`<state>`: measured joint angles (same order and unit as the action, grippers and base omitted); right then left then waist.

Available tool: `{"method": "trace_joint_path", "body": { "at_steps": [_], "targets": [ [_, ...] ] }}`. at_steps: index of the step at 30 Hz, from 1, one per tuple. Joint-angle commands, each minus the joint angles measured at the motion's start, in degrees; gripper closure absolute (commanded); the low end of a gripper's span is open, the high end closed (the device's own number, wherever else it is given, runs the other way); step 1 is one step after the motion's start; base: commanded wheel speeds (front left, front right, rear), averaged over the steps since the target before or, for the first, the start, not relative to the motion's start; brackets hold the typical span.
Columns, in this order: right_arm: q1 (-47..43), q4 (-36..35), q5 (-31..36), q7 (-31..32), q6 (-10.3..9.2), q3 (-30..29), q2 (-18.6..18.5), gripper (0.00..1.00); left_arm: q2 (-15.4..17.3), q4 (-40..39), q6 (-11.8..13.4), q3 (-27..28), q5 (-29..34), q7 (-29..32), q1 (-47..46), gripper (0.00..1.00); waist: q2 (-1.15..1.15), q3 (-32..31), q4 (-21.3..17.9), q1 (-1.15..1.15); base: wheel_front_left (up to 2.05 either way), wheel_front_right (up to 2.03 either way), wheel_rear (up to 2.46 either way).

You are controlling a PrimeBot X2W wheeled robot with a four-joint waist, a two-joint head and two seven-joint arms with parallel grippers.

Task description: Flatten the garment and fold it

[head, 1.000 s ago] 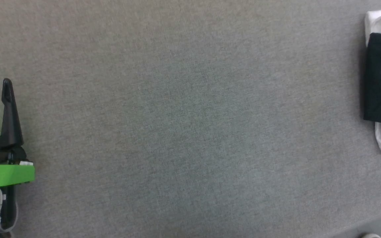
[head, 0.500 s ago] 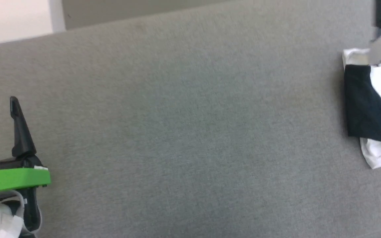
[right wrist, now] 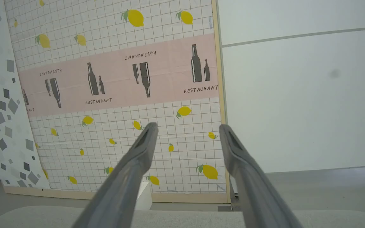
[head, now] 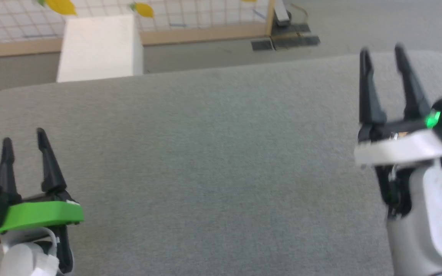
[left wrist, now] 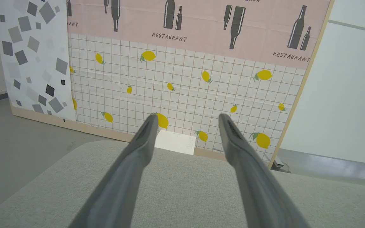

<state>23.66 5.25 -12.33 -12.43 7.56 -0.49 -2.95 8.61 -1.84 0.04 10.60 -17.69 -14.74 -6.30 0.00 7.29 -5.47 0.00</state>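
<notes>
The garment is mostly hidden behind my right arm. My left gripper (head: 23,140) stands at the lower left of the head view above the grey table (head: 213,153), open and empty, its green-banded wrist below it. My right gripper (head: 382,53) is raised at the right side, also open with nothing between its fingers. In the left wrist view the left gripper (left wrist: 186,116) spreads wide over the table's far edge. In the right wrist view the right gripper (right wrist: 186,126) points at the wall, fingers apart.
The grey fabric-covered table has a rounded far edge (head: 205,74). Behind it stand a white box (head: 100,48) and a panel with lemon and bottle prints (left wrist: 185,63) on a wooden base. Grey floor (left wrist: 27,133) lies to the left.
The head camera has tilted up, and the folded garment at the right is now mostly hidden behind the right arm. The right gripper has come into view, raised and open. The left gripper stays open.
</notes>
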Motion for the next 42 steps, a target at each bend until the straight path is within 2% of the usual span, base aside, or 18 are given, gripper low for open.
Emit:
{"method": "trace_joint_path", "body": {
  "at_steps": [1,6,11,17,39,40,42],
  "targets": [
    [-2.73,0.15,-1.25,-0.93,-0.08,0.62,0.04,0.0,-0.49,0.58,-0.02,-0.27,1.28,-0.25,0.78,0.0,0.0,-4.5,4.27,0.0,0.0,0.0,0.0],
    [-9.35,2.74,-3.9,-2.2,-0.08,1.7,0.06,0.0,-1.33,2.75,-0.52,-2.2,3.0,-0.25,1.99,0.0,0.0,-5.9,4.75,0.0,0.0,0.0,0.0],
    [-14.15,4.28,-1.95,-2.48,-0.08,2.34,0.06,0.0,-1.56,5.94,-1.46,-5.48,5.24,-0.26,3.45,0.0,0.0,-6.71,4.68,0.0,0.0,0.0,0.0],
    [-18.4,5.59,-1.36,-2.55,-0.08,0.42,0.07,0.0,-2.06,9.3,-1.42,-7.57,6.71,-0.26,4.83,0.0,0.0,-6.84,4.31,0.0,0.0,0.0,0.0],
    [-19.37,9.3,-1.7,-2.56,-0.08,0.48,0.07,0.0,-3.34,14.57,-0.8,-7.98,6.54,-0.26,4.26,0.0,0.0,-5.52,4.34,0.0,0.0,0.0,0.0],
    [-19.36,9.29,-1.72,-2.56,-0.08,0.51,0.07,1.0,-3.3,14.61,-0.79,-8.01,6.6,-0.26,4.23,1.0,0.0,-5.48,4.35,0.0,0.0,0.0,0.0],
    [-19.29,9.15,-1.54,-2.21,0.0,0.46,0.03,1.0,-3.2,14.48,-1.01,-7.9,6.04,0.02,4.76,1.0,0.0,-5.49,4.35,0.0,0.0,0.0,0.0]
  ]
}}
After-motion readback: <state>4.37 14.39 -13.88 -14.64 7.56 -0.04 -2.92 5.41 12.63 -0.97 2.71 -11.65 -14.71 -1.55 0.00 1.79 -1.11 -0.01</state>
